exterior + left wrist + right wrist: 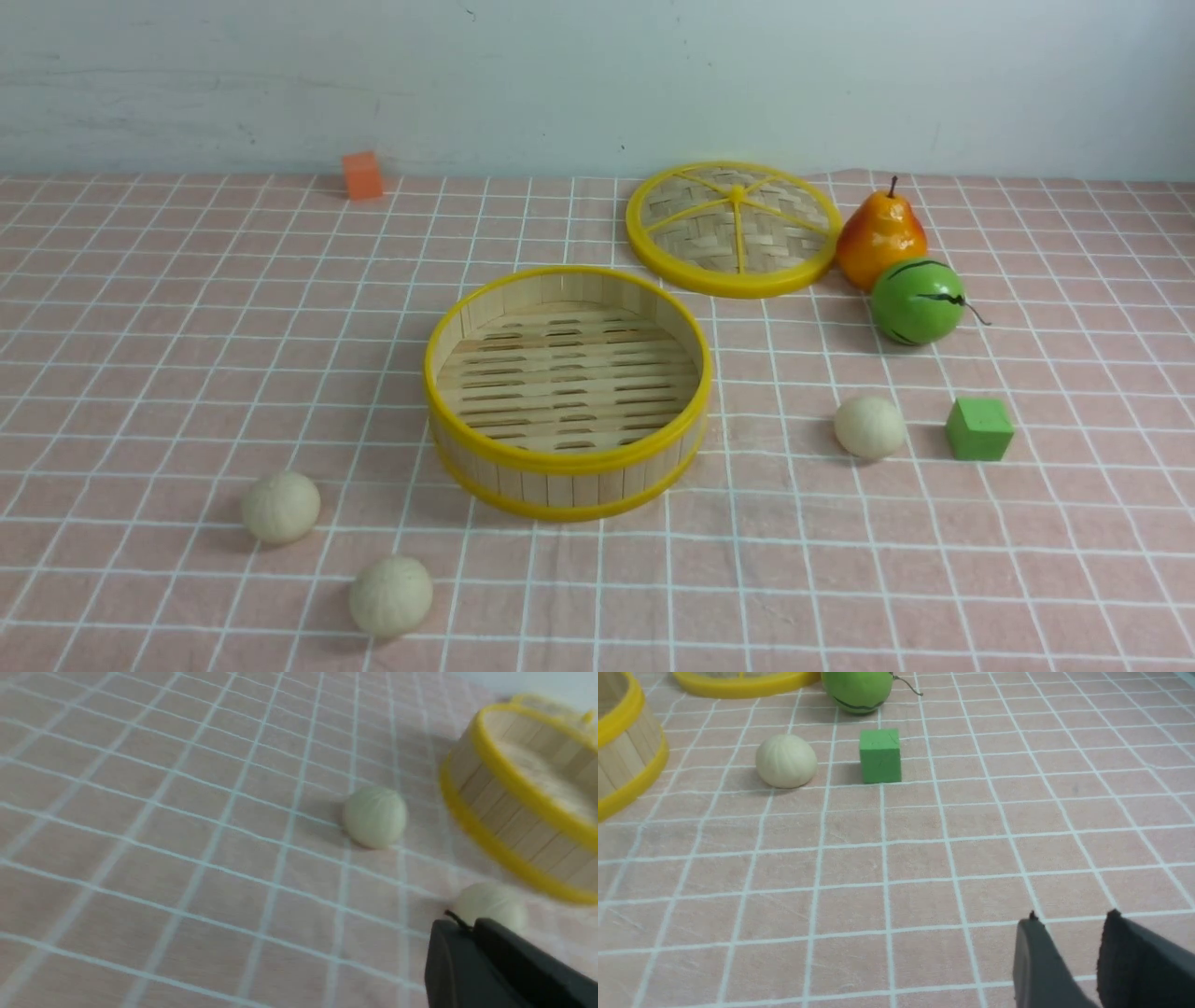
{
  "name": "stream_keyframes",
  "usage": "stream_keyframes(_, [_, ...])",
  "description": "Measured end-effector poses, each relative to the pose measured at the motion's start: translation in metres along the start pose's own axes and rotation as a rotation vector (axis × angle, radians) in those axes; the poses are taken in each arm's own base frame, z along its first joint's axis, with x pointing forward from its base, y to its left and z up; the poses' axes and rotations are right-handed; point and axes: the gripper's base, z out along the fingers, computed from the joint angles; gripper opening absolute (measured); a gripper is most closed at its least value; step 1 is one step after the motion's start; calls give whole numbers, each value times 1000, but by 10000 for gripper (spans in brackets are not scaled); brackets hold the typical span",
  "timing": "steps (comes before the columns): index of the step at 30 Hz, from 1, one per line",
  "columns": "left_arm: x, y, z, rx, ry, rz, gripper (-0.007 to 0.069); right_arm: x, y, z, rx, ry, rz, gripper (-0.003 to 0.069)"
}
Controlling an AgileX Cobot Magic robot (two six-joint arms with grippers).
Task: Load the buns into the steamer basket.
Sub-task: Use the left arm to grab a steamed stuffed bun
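Note:
The steamer basket (pixel 565 459) stands empty at the table's middle. Two cream-white buns (pixel 280 507) (pixel 390 595) lie on the cloth to its front left, and a third bun (pixel 869 427) lies to its right. Neither gripper shows in the front view. In the left wrist view my left gripper (pixel 467 926) is shut and empty, above the cloth, with one bun (pixel 490 905) just beyond its tips, another bun (pixel 375 817) farther off, and the basket (pixel 514 812) behind. In the right wrist view my right gripper (pixel 1073 917) is open and empty, well short of the third bun (pixel 786 760).
The flat woven lid (pixel 733 229) lies behind the basket. A pear (pixel 879 238) and a green striped ball (pixel 917 301) sit at the back right. A green cube (pixel 978 429) sits just right of the third bun. An orange cube (pixel 362 175) stands far back left.

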Motion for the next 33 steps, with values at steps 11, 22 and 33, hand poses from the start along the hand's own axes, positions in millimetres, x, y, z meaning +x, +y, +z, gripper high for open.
stream_keyframes(11, [-6,-16,-2,193,10,-869,41,1,24,-2,-249,134,1036,214])
stream_keyframes(22, [-25,-41,-18,270,83,-610,52,-4,28,-6,-301,102,756,219])
stream_keyframes(33, [-111,-87,-28,12,371,23,-14,-113,52,-6,-288,40,83,-19])
